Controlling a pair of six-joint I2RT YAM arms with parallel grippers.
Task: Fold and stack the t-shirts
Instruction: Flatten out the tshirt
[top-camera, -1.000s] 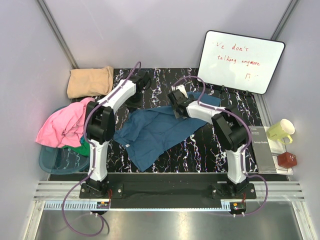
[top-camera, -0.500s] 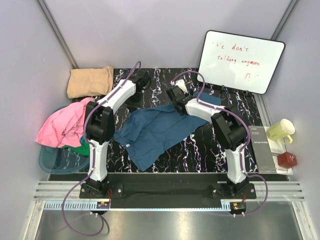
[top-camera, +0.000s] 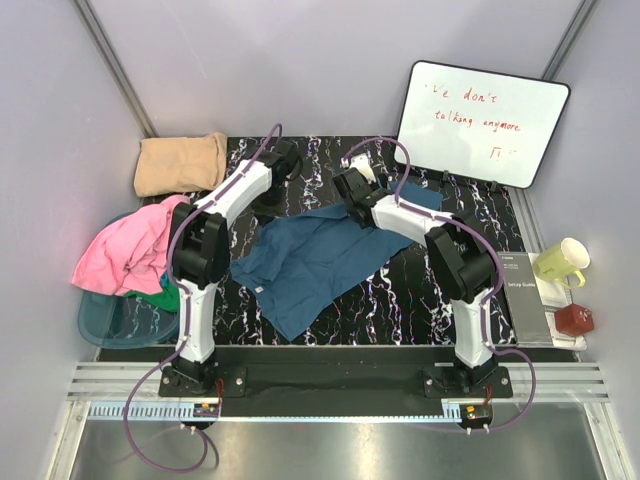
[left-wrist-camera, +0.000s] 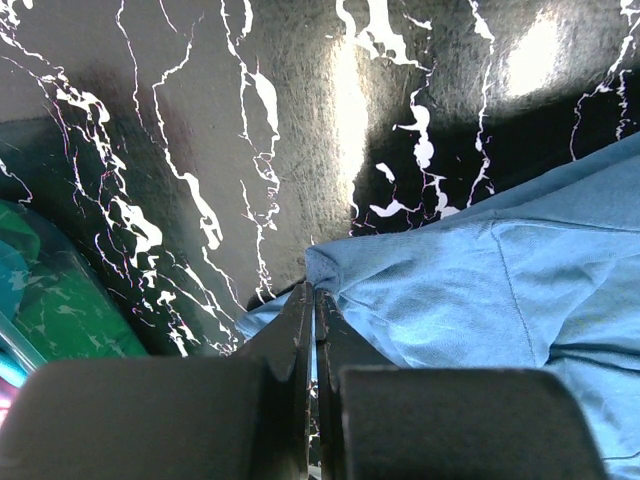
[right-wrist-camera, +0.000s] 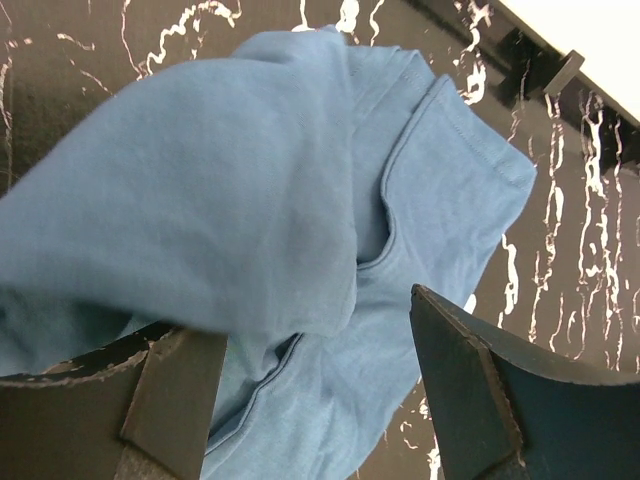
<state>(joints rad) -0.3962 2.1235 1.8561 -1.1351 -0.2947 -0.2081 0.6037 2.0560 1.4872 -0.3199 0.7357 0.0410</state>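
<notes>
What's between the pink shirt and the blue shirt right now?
In the top view, the left arm stands between the pink shirt and the blue shirt, with a narrow strip of marbled tabletop beside it.

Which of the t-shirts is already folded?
The tan t-shirt at the far left corner: it lies as a folded bundle. The blue t-shirt is spread out, and the pink t-shirt is crumpled.

Bench (top-camera: 420, 300) black with white veining. At centre lies a rumpled blue t-shirt (top-camera: 310, 262). A tan t-shirt (top-camera: 180, 163) sits folded at 10 o'clock, a whiteboard (top-camera: 480, 120) propped at 1 o'clock.
</notes>
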